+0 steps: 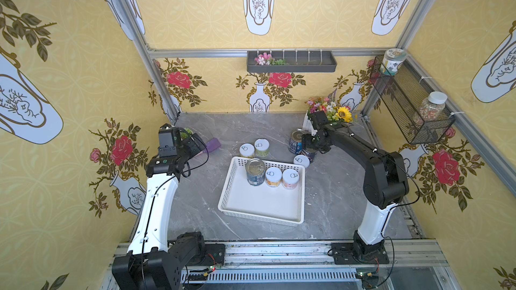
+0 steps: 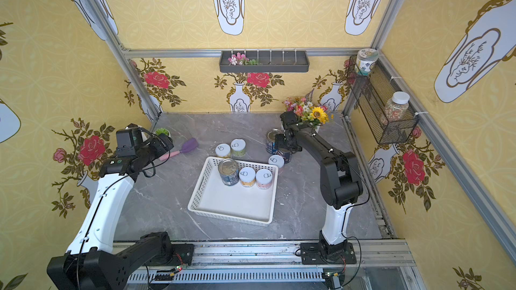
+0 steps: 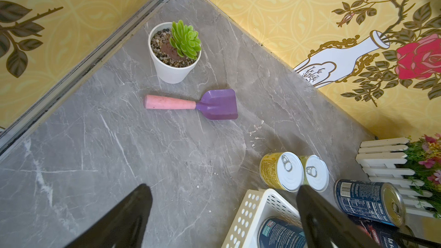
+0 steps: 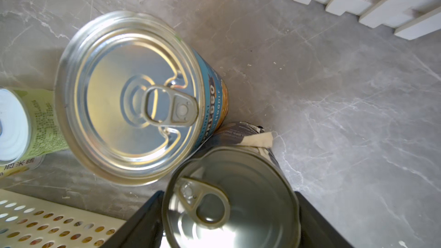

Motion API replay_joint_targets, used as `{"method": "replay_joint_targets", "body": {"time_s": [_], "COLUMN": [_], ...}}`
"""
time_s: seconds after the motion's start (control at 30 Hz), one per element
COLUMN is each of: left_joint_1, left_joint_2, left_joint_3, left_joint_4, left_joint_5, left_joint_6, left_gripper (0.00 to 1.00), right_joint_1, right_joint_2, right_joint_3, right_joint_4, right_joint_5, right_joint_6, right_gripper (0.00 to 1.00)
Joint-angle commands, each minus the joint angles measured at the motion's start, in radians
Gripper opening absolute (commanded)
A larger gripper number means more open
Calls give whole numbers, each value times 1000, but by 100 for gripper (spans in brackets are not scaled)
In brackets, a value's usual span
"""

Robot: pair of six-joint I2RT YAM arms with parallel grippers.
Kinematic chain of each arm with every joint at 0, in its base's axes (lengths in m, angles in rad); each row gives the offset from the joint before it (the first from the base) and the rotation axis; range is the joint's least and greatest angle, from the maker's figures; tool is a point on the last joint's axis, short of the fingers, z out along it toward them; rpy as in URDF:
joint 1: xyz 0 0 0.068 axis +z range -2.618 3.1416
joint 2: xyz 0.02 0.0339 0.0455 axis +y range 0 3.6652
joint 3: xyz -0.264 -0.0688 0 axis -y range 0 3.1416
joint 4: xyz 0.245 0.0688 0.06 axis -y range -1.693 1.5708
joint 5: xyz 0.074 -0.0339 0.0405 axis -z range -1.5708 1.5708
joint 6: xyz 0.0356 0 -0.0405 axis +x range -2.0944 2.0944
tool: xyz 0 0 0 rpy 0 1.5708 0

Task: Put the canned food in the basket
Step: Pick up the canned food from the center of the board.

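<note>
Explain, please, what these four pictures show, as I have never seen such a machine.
They show two robot arms at a grey table. Two pictures look down from two overhead cameras; the other two come from a camera on each wrist. A white basket holds three cans; five other cans stand outside it. A toy shovel and potted plant sit nearby. The left tool is open and empty. The right tool is closed on a dark can near the basket.

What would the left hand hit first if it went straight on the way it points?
Probably the grey marble tabletop, just short of the small purple shovel with a pink handle; depth is unclear.
</note>
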Motion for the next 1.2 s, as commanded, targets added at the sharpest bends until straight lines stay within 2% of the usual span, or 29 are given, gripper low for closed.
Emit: {"method": "replay_joint_targets", "body": {"time_s": [0.0,0.27,0.73,0.97,1.17], "left_joint_1": [1,1,1,1,1], "left_joint_2": [6,8,10,11,10], "left_joint_3": [-4,-2,-7,-8,-12], "left_joint_4": [22,23,23,23,25], "left_joint_5": [16,22,25,40,55], "left_joint_6": [9,10,11,11,12], "left_gripper": [100,100,100,100,100], "right_joint_1": [12,15,30,162,246], "right_joint_2": [5,-7,-196,-379,-523], "right_joint_3": [15,17,-39,-108,-172], "right_joint_4": [-22,-28,-34,-23,30], "right_joint_5": [44,68,80,120,58], "right_joint_6": [-9,-5,4,4,27], "right_gripper": [77,77,76,76,76]}}
